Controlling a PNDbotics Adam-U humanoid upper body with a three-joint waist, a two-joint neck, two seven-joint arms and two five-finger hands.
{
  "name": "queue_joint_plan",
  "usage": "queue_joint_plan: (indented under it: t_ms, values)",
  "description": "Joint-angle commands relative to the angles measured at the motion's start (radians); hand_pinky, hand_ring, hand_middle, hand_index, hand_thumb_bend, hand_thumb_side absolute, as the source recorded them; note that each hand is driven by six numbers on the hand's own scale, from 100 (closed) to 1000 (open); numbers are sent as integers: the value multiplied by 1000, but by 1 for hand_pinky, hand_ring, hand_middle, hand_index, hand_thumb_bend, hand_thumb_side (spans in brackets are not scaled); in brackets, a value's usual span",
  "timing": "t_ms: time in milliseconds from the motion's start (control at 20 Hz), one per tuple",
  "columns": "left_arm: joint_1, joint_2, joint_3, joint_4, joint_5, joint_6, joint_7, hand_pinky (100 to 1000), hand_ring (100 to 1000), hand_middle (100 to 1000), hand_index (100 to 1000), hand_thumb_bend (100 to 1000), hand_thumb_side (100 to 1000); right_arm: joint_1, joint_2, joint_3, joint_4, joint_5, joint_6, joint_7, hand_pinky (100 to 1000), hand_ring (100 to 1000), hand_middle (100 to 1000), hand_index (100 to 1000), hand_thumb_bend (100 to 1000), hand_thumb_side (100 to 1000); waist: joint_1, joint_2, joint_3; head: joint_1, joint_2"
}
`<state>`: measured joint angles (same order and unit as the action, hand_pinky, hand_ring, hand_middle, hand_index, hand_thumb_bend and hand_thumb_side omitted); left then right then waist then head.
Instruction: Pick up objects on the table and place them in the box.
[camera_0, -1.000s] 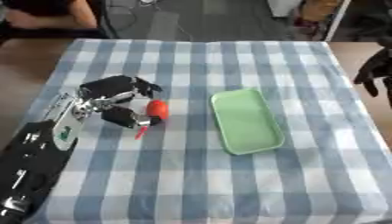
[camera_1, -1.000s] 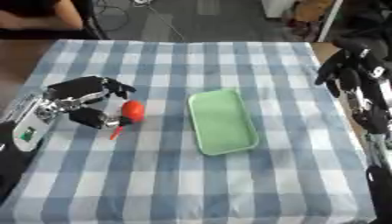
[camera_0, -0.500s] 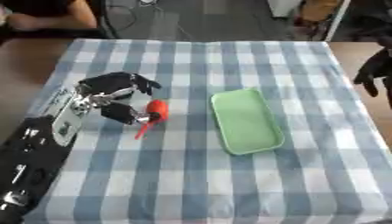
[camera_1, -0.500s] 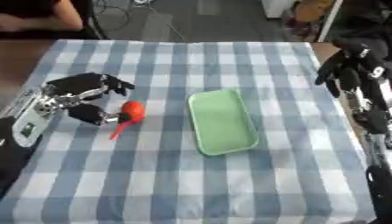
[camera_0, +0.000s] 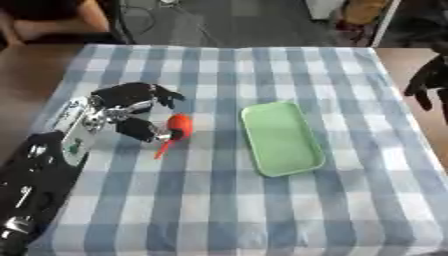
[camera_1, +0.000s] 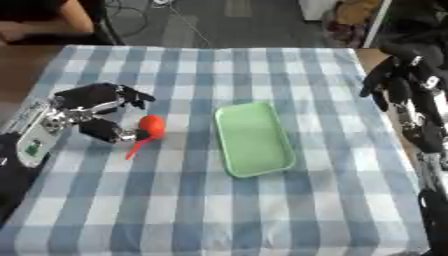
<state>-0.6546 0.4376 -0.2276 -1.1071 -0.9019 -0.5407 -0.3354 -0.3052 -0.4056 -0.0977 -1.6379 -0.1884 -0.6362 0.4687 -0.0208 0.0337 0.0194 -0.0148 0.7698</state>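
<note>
A small red-orange thing (camera_0: 178, 125) with a thin red stem pointing toward the front-left lies on the checked cloth, left of centre. My left hand (camera_0: 122, 107) sits just to its left, open. Its fingers (camera_0: 163, 95) arch above and behind the red thing, and its thumb (camera_0: 143, 131) is against the thing's left side. A shallow light-green box (camera_0: 280, 137) lies in the middle of the table with nothing in it. My right hand (camera_1: 398, 80) hangs open off the table's right edge, fingers relaxed and pointing down.
The blue-and-white checked tablecloth (camera_0: 219, 210) covers most of the table. My left forearm (camera_0: 39, 175) lies along the left edge. A person's arm (camera_0: 52, 22) shows beyond the far left corner, touching nothing on the table.
My left thumb has crept a little closer to the red thing. The red thing, the green box and my right hand have stayed where they were.
</note>
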Motion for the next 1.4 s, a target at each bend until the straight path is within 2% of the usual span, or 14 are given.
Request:
queue_joint_plan:
  t_ms: [50,850,1400]
  values:
    - [-31,6,-2,-4,-13,-5,8,624,698,695,974,904,908,-18,-30,-2,-11,-6,-15,17,100,440,512,894,100,641,-1,-12,-3,-3,0]
    - [-44,-12,-5,37,-57,-21,25,625,698,694,981,902,916,-24,-28,1,-11,-12,-16,22,100,440,512,894,100,642,-4,-7,-9,-2,0]
    - [-53,-6,3,70,-81,-24,39,625,647,693,984,904,917,-27,-27,2,-9,-16,-18,25,100,438,511,894,100,641,-9,-3,-10,-1,0]
